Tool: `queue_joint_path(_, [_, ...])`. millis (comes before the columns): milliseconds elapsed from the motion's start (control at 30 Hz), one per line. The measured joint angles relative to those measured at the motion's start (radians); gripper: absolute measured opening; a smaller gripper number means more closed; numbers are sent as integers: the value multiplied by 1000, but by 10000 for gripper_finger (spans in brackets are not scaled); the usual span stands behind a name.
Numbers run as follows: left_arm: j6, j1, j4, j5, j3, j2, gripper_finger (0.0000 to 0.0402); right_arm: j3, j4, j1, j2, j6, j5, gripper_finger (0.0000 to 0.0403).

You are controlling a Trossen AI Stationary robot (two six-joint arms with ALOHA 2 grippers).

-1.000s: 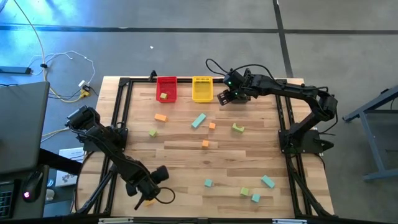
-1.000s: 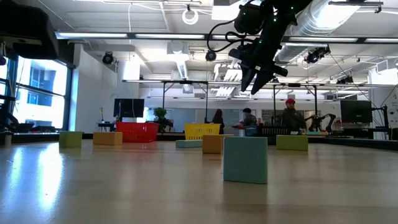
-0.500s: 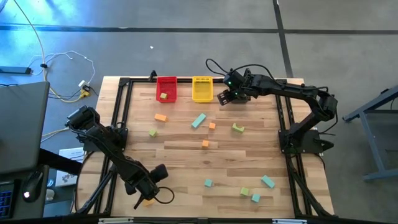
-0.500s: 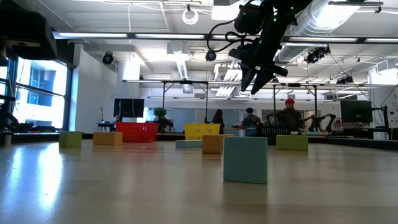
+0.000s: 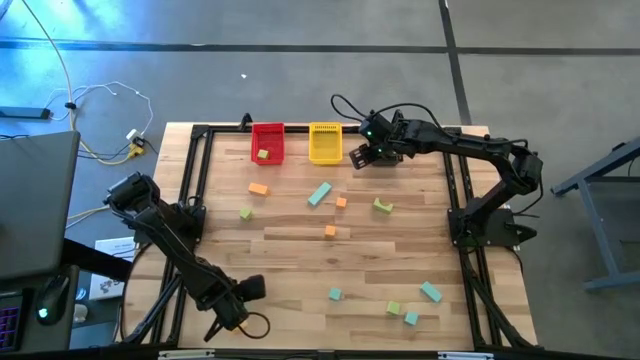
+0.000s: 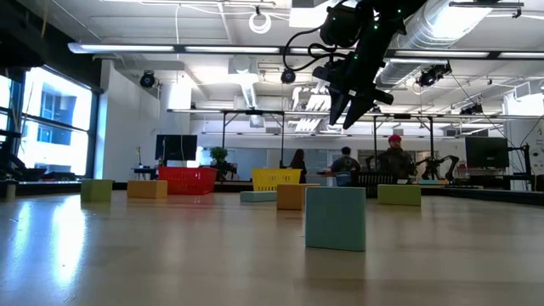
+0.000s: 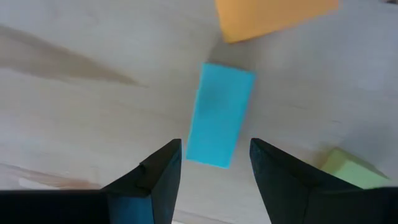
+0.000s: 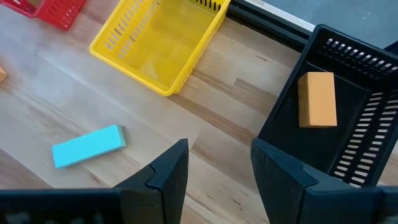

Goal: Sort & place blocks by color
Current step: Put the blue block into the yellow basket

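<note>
My left gripper (image 5: 230, 312) (image 7: 216, 152) hangs near the table's near-left corner, pointing down, open. In the left wrist view a teal bar (image 7: 221, 115) lies flat on the wood. Its near end lies between my fingertips, which stand clear of it. An orange block (image 7: 273, 15) and a yellow-green block (image 7: 348, 171) lie beside it. My right gripper (image 5: 362, 155) (image 8: 217, 168) hovers open and empty at the far side, between the yellow bin (image 5: 325, 142) and the black bin (image 8: 336, 124). The black bin holds an orange block (image 8: 317, 99).
The red bin (image 5: 267, 142) holds a yellow-green block (image 5: 263, 154). Several orange, teal and green blocks lie scattered, among them a teal bar (image 5: 319, 193) at mid-table and a cluster at the near right (image 5: 411, 318). A black frame (image 5: 195, 180) edges the table.
My left gripper has shifted a little toward the table's near edge and rolled about its downward axis. It now covers the orange block that showed beside it in the high view. My right arm has kept still.
</note>
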Motion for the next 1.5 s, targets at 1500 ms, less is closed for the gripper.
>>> queue_joint_path(1500, [138,45,71,29,-1,35,159,0,0,64,0,11,5,160])
